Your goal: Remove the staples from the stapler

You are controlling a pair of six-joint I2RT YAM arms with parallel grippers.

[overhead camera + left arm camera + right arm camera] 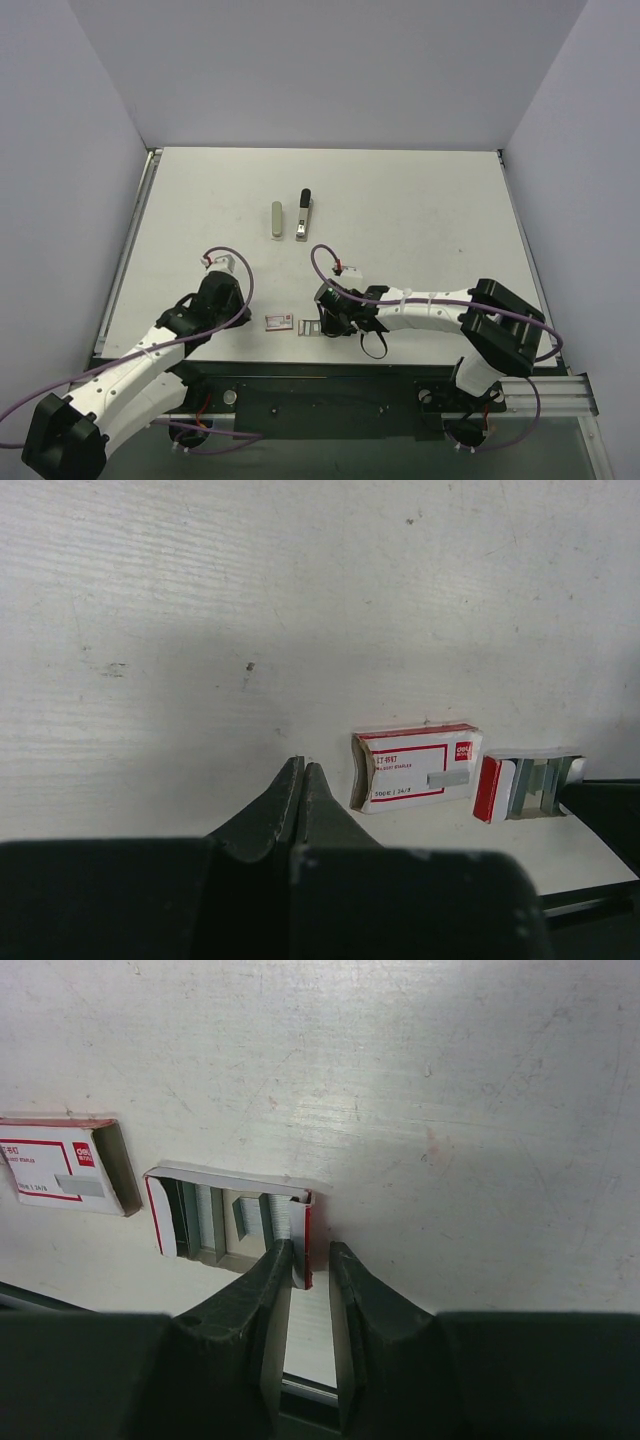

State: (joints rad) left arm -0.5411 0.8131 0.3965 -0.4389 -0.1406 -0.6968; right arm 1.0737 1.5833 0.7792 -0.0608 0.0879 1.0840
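The stapler (303, 215), light grey with a black end, lies closed at the far middle of the table, away from both grippers. My left gripper (240, 312) is shut and empty near the front edge. In the left wrist view its tips (302, 765) sit just left of a red-and-white staple box sleeve (415, 770). My right gripper (326, 326) is open, and its fingers (310, 1250) straddle the right end wall of the open staple tray (225, 1222). That tray holds strips of staples. The stapler shows in neither wrist view.
A plain beige-grey bar (277, 221) lies just left of the stapler. The sleeve (279, 322) and the tray (311, 326) lie side by side close to the table's front edge. White walls enclose the table on three sides.
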